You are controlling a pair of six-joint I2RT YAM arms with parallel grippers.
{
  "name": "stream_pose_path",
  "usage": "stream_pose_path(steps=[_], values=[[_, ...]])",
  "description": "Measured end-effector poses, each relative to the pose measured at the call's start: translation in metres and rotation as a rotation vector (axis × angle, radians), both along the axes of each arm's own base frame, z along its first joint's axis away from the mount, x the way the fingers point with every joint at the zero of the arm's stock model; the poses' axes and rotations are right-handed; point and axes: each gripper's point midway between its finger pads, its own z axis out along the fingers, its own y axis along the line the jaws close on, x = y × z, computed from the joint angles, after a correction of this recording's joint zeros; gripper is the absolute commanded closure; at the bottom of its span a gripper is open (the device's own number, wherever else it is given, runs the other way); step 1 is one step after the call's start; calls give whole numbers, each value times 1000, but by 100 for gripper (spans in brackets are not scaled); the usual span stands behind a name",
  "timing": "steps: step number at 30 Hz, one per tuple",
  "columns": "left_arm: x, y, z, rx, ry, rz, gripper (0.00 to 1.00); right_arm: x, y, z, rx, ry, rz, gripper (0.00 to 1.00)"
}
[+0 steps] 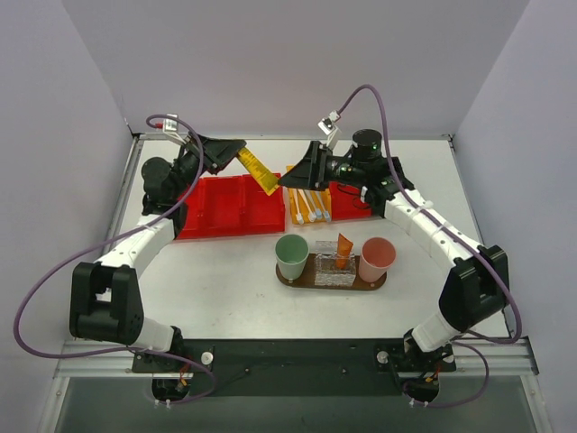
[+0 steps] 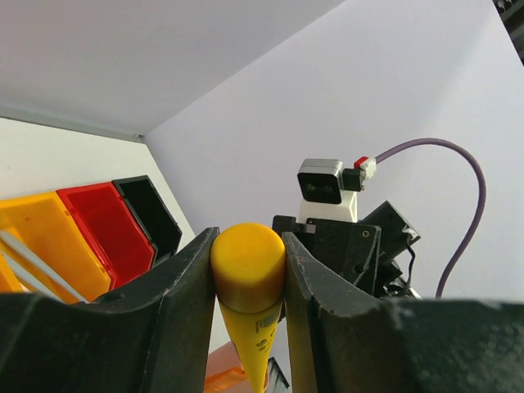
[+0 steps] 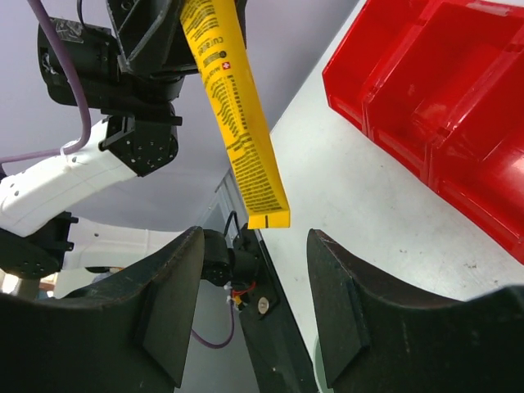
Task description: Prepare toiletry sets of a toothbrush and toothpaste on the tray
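Observation:
My left gripper [image 1: 236, 150] is shut on the cap end of a yellow toothpaste tube [image 1: 259, 171], holding it in the air above the red bins; the cap [image 2: 248, 266] sits between my fingers. My right gripper [image 1: 290, 178] is open, facing the tube's flat end [image 3: 267, 218], which hangs just beyond its fingertips without touching. The dark brown oval tray [image 1: 332, 282] holds a green cup [image 1: 291, 255], a clear cup with an orange tube [image 1: 344, 246] standing in it, and a pink cup [image 1: 377, 258]. White toothbrushes [image 1: 311, 207] lie in a bin under the right gripper.
Red bins [image 1: 230, 206] stand at the back centre. In the left wrist view yellow [image 2: 49, 246], red [image 2: 110, 225] and black [image 2: 151, 214] bins line up. Grey walls close in the table on three sides.

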Motion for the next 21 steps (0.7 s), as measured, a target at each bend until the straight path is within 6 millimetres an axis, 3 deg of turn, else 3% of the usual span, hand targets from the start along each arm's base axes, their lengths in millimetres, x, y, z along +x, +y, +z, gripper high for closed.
stream_pose_path(steps=[9, 21], values=[[0, 3, -1, -41, 36, 8, 100, 10, 13, -20, 15, 68, 6, 54], [1, 6, -12, -52, 55, 29, 100, 3, 29, -10, 73, 84, 40, 66]])
